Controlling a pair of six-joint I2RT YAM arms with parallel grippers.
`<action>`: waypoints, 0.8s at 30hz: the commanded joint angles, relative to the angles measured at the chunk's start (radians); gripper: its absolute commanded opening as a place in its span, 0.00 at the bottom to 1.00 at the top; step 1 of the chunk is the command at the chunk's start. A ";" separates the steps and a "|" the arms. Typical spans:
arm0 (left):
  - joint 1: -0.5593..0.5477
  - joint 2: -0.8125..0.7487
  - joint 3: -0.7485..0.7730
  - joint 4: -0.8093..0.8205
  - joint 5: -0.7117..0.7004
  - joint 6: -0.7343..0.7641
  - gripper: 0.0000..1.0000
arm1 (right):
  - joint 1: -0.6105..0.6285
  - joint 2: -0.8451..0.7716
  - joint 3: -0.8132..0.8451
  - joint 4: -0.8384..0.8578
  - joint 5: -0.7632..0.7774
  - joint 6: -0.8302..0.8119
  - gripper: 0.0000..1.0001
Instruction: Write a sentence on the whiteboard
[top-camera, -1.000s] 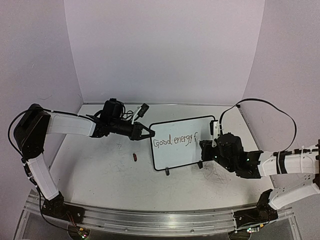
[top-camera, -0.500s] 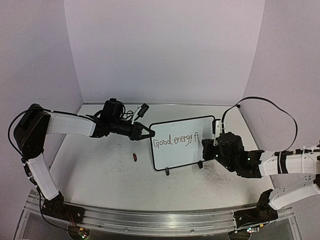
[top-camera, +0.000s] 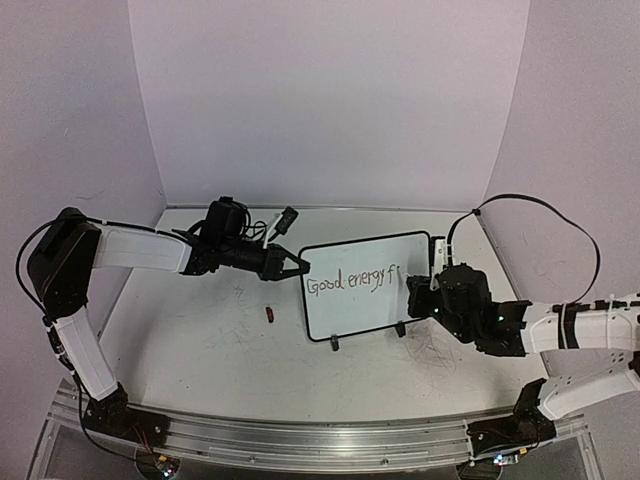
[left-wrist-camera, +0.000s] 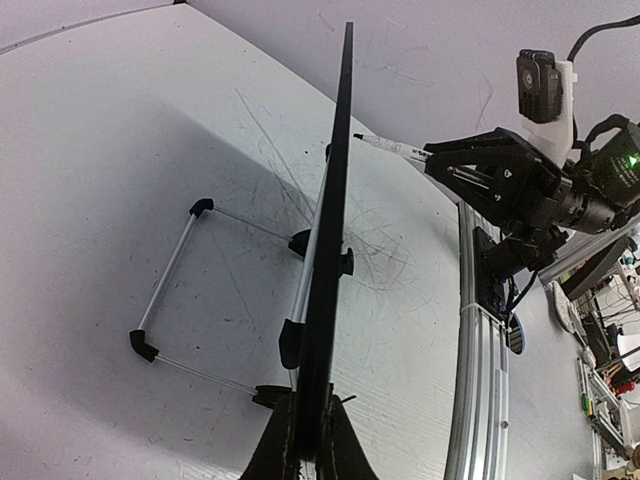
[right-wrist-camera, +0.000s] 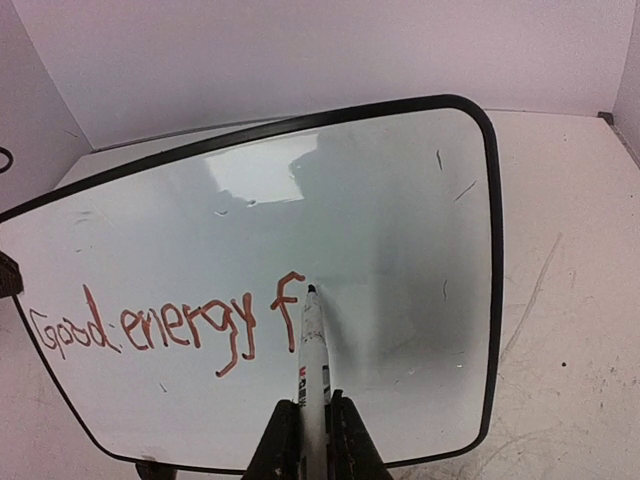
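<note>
A: On the tabletop, seen from above, what goes in first?
B: Item one, the whiteboard (top-camera: 365, 305): small, rectangular, glossy white, with a thin black rim, rounded corners and small black feet, propped at a tilt. The sentence (top-camera: 350, 282) crosses its upper half in thin handwriting, hard to read from here. Left gripper (top-camera: 299, 266): clamped tight on the board's left edge. Right gripper (top-camera: 411, 288): at the board's right edge, its fingertips lost against the dark wrist. Tabletop (top-camera: 190, 345): matte white, scuffed with grey scribbles. A small red object (top-camera: 270, 315) lies near the board's left side, too small to identify. Open table lies to the left and in front.

A: Left wrist view?
B: The board is edge-on, a thin black blade rising from between the pinched fingers. On its back side a wire stand (left-wrist-camera: 170, 290) with black corner caps lies flat on the table. The writing face is hidden. The right arm's black pincer points a marker (left-wrist-camera: 385, 146) at that face. An aluminium rail (left-wrist-camera: 478, 360) runs along the table's edge.

A: Right wrist view?
B: The jaws are closed round the white marker barrel, and its tip meets the board just right of the last letter. The text reads "Good energy f" in reddish-brown strokes. The frame cuts off the board's upper left corner. Bare white surface runs from the tip to the right rim.
</note>
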 joint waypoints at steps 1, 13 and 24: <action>-0.005 -0.021 -0.009 -0.044 -0.047 0.029 0.00 | -0.010 0.025 0.046 0.052 0.024 -0.021 0.00; -0.005 -0.018 -0.007 -0.044 -0.046 0.030 0.00 | -0.019 0.056 0.054 0.064 0.028 -0.026 0.00; -0.005 -0.017 -0.007 -0.044 -0.047 0.030 0.00 | -0.018 0.052 0.019 0.035 0.016 -0.002 0.00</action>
